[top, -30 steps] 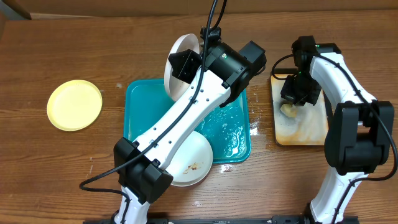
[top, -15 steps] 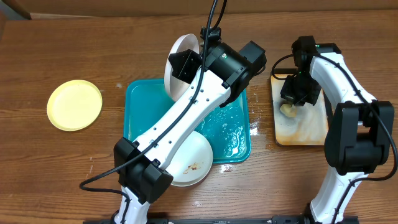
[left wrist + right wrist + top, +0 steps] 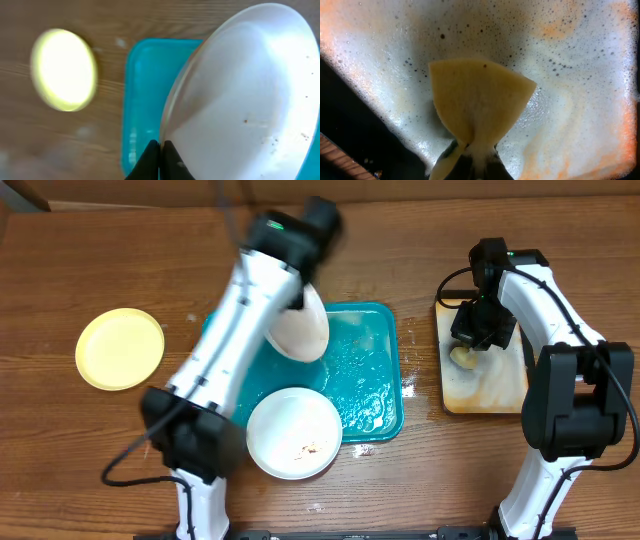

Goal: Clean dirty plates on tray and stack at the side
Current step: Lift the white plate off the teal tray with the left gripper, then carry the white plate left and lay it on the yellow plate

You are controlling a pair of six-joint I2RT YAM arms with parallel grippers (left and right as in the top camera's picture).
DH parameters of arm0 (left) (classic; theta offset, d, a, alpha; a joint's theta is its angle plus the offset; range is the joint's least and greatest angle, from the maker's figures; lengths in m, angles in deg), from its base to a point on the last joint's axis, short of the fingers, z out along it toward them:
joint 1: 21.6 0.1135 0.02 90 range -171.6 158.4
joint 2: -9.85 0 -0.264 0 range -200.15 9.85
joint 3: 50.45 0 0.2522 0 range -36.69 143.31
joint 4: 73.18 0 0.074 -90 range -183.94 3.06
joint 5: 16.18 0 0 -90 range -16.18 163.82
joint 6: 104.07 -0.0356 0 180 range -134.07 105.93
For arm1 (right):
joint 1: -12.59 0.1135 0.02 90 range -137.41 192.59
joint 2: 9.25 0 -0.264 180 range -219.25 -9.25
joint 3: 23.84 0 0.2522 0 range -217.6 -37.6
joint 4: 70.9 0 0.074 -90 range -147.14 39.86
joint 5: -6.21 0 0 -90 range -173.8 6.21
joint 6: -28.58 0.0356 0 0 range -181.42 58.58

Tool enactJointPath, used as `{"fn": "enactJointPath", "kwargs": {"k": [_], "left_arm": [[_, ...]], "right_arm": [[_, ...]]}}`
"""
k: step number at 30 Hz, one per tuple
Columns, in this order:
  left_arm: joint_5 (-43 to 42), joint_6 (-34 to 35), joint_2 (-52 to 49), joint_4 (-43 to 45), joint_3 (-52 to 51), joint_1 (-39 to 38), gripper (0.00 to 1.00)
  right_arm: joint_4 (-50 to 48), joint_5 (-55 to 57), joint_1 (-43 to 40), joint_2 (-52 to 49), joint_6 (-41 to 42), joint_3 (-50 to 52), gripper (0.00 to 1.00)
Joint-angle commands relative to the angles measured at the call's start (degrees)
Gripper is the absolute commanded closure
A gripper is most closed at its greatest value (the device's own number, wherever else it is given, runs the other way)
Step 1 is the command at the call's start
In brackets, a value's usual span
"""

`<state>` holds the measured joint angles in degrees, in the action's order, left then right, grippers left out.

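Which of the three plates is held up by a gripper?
The tilted white plate in the left gripper, above the teal tray. The other white plate and the yellow plate lie flat.

The left pincer [image 3: 160,150] nips the rim of a white plate [image 3: 240,95] between its two dark fingertips, pressed close together. The plate spreads up and to the right of the pincer, with a few brown specks [image 3: 274,141] on its face. Just left of the pincer, behind the plate, lies the blue tray [image 3: 142,95]. Farther left and beyond, a blurred yellow plate [image 3: 64,69] rests on the wooden table [image 3: 45,150].
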<state>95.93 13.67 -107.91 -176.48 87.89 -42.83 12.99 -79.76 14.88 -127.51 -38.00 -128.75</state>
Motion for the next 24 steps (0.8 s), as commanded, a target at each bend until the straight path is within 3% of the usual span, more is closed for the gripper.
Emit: {"fn": "enactJointPath", "kwargs": {"k": [1, 9, 13, 20, 24], "left_arm": [[-18.2, -4.7, 4.3, 1.5, 1.3, 7.5, 0.95], [-24.2, -12.2, 5.1, 1.2, -1.2, 29.4, 0.95], [-32.0, -16.8, 6.6, 5.1, -6.3, 41.3, 0.95], [-46.6, -20.6, 12.3, 20.4, -28.3, 61.1, 0.95], [-52.7, -21.3, 14.4, 30.4, -42.6, 68.5, 0.95]], "right_arm": [[0.1, -0.4, -0.1, 0.4, -1.2, 0.5, 0.96], [0.3, -0.7, -0.1, 0.4, -1.4, 0.5, 0.96], [0.8, -0.8, -0.1, 0.4, -1.4, 0.5, 0.96], [1.3, -1.1, -0.1, 0.4, -1.4, 0.5, 0.96], [1.5, -1.2, -0.1, 0.4, -1.4, 0.5, 0.96]]}}
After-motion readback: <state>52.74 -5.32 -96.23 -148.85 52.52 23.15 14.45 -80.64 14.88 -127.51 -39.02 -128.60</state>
